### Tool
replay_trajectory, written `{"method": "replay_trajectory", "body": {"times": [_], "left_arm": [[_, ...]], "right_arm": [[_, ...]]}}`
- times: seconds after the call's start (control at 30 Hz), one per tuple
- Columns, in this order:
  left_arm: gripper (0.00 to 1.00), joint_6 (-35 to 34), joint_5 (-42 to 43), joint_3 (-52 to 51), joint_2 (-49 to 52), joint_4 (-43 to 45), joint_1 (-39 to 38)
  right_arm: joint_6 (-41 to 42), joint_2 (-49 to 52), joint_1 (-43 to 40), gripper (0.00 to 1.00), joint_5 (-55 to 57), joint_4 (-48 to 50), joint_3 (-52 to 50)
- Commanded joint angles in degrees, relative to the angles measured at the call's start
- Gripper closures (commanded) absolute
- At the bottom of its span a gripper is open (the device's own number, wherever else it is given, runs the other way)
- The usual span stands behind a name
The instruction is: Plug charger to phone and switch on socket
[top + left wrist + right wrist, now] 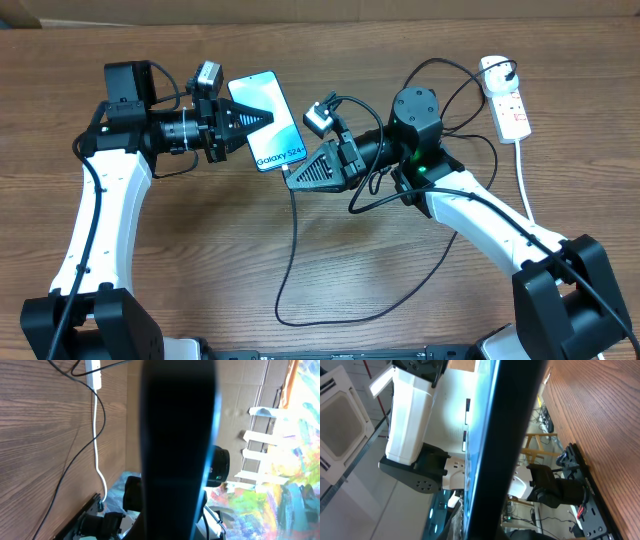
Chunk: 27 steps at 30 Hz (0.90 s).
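Upper centre of the overhead view, I see the slim rectangular phone [282,138] with a light blue screen reading "Galaxy S24+". It sits at a slant, its top end toward the upper left. My left claw [256,119] comes in from the left, and its black fingers lie across the phone's left edge, clenched on it. In the left wrist view a broad dark slab runs from top to bottom through the middle of the frame.

My right claw [297,178] is clenched too, its tip right at the phone's lower end. It pinches the plug of a black cable there. In the right wrist view a dark band with a blue-lit edge fills the centre, which I read as the phone seen edge-on.

This long thin black cable [297,226] leaves from under the right claw, drops toward the bottom of the frame and loops back to the right across the wooden counter [200,265].

At the upper right, well apart from the phone, lies the small white oblong power strip [507,100] with red markings. Its thick white cord [521,170] trails downward.
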Motion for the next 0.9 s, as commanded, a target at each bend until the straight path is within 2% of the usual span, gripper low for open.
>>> {"method": "replay_trajectory", "body": {"times": [0.0, 0.87], "left_arm": [[0.96, 0.3, 2.6, -0.1, -0.1, 0.3, 0.0], [0.96, 2.5, 5.5, -0.1, -0.1, 0.4, 0.0]], "right_arm": [[-0.3, -0.2, 0.2, 0.96, 1.1, 0.1, 0.2], [-0.1, -0.2, -1.4, 0.96, 1.1, 0.1, 0.2]]}}
